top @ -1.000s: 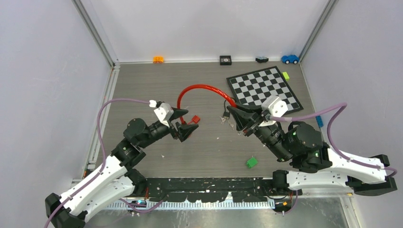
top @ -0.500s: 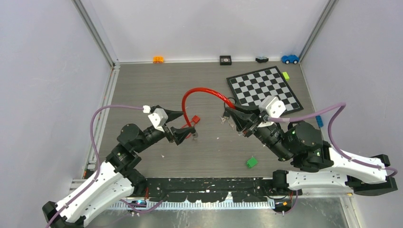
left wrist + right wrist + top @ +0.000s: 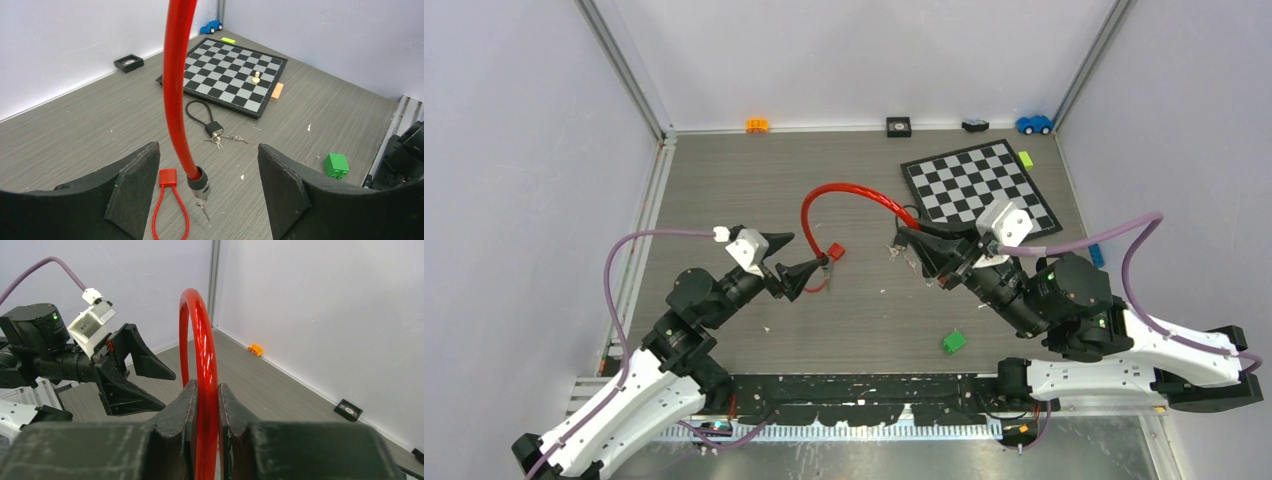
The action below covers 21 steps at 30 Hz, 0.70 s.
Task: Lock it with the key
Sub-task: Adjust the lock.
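— Where are your tools right now?

— My right tool [image 3: 206, 390] is clamped tight on the red cable [image 3: 192, 315] near one of its ends, holding the arc up over the middle of the tabletop [image 3: 724, 180]. My left tool [image 3: 207, 150] is spread wide and grips nothing.

— Wasn't it at the cable's other end a second ago?

— It was. I've drawn it back toward the near left corner. The end fitting [image 3: 199, 181], with what looks like the key [image 3: 204, 211] under it, now hangs free just beyond my fingers [image 3: 132, 192].

— So is it locked?

— I doubt it. That end hangs alone, joined to nothing, so I'd judge the locking not yet done. The retreat reads to me as a reset for a fresh grip on the key. Whether the key's tip touches the tabletop, I can't tell.

— Anything in the way?

— A small red loop [image 3: 167, 177] lies just beside the key. A black padlock [image 3: 215, 129] with its own keys rests nearer the chessboard [image 3: 235, 70], toward the far right corner.
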Tool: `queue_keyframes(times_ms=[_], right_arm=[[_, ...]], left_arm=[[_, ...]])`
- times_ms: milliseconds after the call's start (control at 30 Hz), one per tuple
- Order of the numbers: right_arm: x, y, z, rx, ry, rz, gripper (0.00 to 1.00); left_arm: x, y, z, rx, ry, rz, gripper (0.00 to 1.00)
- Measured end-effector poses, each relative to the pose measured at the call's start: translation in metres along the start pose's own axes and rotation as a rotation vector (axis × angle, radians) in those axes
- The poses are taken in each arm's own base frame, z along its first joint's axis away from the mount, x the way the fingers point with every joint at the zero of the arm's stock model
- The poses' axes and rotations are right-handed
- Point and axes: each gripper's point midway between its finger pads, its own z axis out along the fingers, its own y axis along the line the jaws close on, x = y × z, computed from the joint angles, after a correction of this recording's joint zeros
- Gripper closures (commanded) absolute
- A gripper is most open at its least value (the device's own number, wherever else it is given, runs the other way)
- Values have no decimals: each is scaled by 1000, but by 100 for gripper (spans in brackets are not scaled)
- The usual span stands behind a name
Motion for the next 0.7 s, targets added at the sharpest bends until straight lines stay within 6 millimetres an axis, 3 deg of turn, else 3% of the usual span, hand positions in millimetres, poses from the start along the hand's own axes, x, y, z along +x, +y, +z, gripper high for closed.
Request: queue_keyframes(times_ms=[267, 467, 700], right_arm=[[-11, 4, -2, -32, -27, 44, 99], [-15, 7, -5, -57, -43, 77, 99], [-23, 4, -9, -53, -66, 94, 99]], left_arm=[[8, 10, -2, -52, 10, 5, 26], [23, 9, 4, -40, 53, 1, 41], [36, -1, 7, 16, 88, -9, 42]])
